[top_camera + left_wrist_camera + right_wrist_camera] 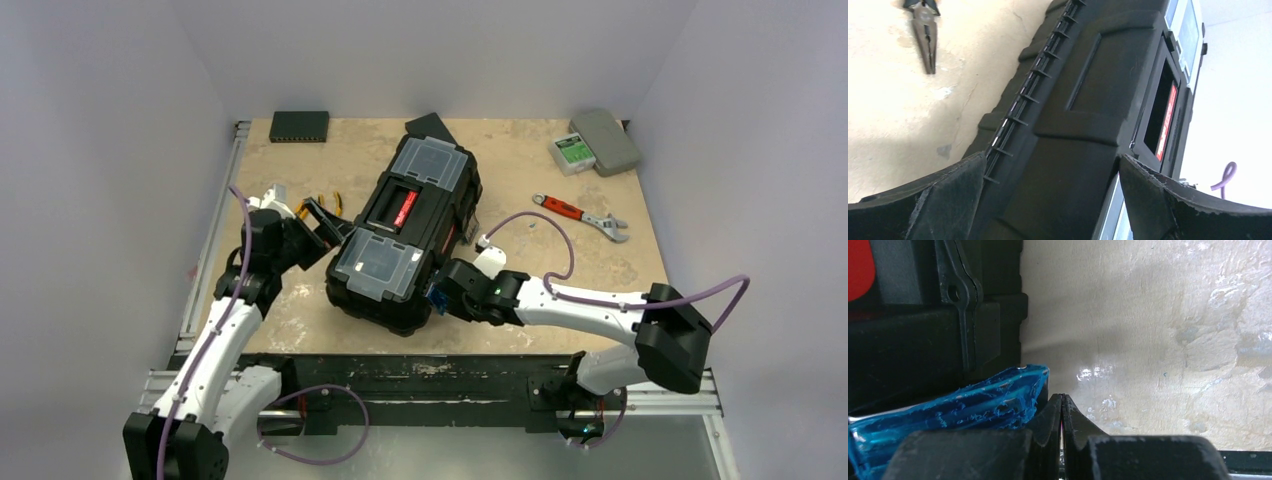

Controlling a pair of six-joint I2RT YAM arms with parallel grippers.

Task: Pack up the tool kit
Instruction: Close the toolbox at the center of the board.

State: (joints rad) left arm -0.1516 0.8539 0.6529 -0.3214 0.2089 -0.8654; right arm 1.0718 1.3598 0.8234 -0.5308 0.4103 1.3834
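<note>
A: Right pincer (1062, 399) pressed together, empty, beside toolbox (405, 235) near corner. Left pincer (322, 222) spread, straddling its left side.
B: Toolbox mid bench (520, 160), lid shut. Step, likely: steadying or opening it. Next: raise lid. Pliers (925, 30) and wrench (580, 213) lie beyond.

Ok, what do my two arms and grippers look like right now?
The left arm and right arm match: white links, black joints, a purple cable each. On the left gripper, black fingers with rough dark pads; the right gripper has plain black fingers.
</note>
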